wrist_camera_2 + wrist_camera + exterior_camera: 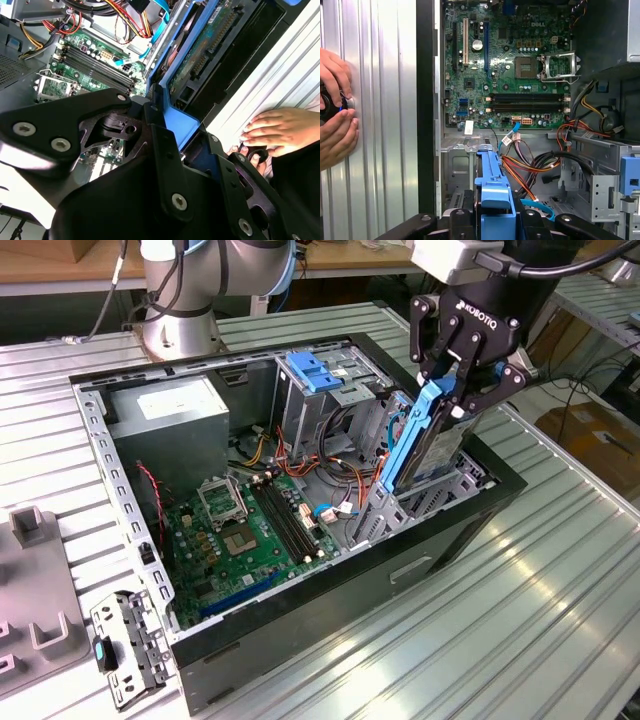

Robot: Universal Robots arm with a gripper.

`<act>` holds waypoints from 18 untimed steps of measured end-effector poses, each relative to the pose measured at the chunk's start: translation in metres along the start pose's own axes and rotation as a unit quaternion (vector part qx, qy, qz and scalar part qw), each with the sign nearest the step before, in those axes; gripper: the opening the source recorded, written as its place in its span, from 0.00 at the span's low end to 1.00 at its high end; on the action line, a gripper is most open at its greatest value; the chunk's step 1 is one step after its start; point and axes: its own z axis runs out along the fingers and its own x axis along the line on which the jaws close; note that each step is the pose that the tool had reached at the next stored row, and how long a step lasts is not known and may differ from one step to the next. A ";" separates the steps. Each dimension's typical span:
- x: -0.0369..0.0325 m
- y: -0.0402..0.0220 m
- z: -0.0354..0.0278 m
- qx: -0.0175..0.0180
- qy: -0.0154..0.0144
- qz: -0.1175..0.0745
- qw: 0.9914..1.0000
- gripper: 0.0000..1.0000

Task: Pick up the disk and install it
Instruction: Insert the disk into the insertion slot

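Exterior view: gripper [464,390] is clamping the disk [424,445] at its top edge. Arm is reaching down from above, holding it upright inside the open computer case [300,615].

We see the black metal computer case [330,630] lying on the ribbed metal bench [540,610]. Inside, the green motherboard [250,535] lies toward the exterior view's left, and the blue-framed grey metal disk [425,445] stands toward its right.
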 end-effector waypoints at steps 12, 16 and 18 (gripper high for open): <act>0.0000 0.0000 0.0002 0.000 0.000 0.000 1.000 0.45; -0.0002 0.0002 0.0094 0.000 0.000 0.000 1.000 0.45; -0.0002 0.0004 0.0135 0.000 0.000 0.000 1.000 0.36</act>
